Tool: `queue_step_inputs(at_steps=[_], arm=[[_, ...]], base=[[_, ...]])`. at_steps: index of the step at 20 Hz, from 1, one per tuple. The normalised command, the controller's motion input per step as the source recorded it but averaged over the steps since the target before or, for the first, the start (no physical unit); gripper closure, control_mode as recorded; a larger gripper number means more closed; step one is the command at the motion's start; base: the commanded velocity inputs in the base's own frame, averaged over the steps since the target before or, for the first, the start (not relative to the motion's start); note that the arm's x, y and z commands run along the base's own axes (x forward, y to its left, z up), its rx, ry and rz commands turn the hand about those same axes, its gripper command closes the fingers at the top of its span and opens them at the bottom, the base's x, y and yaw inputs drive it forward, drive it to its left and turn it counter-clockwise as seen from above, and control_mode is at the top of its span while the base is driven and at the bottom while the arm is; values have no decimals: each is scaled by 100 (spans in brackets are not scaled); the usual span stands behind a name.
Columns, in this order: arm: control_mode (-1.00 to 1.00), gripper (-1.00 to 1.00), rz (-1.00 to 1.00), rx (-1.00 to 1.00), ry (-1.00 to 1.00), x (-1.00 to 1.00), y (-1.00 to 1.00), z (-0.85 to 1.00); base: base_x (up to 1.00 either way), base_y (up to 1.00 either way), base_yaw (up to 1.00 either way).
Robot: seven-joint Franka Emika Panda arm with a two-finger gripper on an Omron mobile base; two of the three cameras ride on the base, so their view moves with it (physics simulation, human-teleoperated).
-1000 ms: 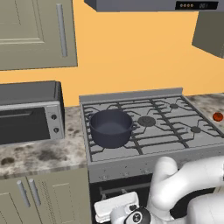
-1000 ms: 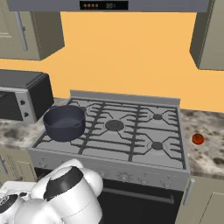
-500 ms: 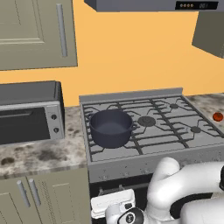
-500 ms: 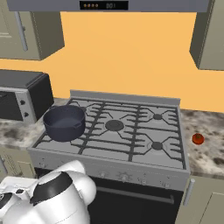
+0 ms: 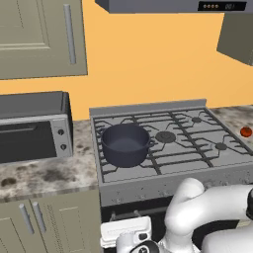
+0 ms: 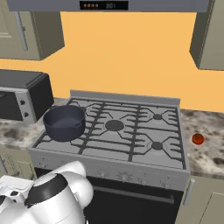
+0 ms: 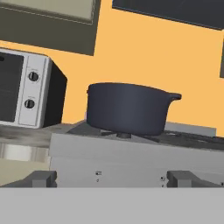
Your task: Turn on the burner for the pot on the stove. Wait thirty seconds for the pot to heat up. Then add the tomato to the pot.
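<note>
The dark charcoal-blue pot (image 5: 126,144) (image 6: 64,122) stands without a lid on the front left burner of the grey stove (image 5: 190,150) (image 6: 131,148). On the counter right of the stove lies the small red tomato (image 5: 245,132) (image 6: 197,139). My gripper (image 7: 113,179) is open with nothing between its fingers. It hangs low before the stove's front panel and looks up at the pot (image 7: 127,109) from just below the left knobs (image 7: 98,173). My fingertips (image 7: 41,178) stand wide apart.
A grey toaster oven (image 5: 32,128) (image 6: 22,98) (image 7: 22,87) with two knobs sits on the speckled counter left of the stove. Cabinets and a range hood (image 6: 105,5) hang above. The dark oven door (image 6: 131,203) is below the knob row (image 6: 124,177).
My arm has sunk a little lower and leftward in front of the stove. The pot and tomato have not moved.
</note>
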Motion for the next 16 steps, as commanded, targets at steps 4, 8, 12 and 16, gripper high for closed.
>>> queue_step_inputs(at_steps=[4,8,12,16], arm=[[-100,-100,0,17,0,6,-45,27],[-100,-100,0,1,0,0,-4,1],[-100,-100,-4,4,5,0,0,62],[-100,-100,0,0,7,0,0,28]], base=[[0,0,0],[0,0,0],[0,0,0],[0,0,0]])
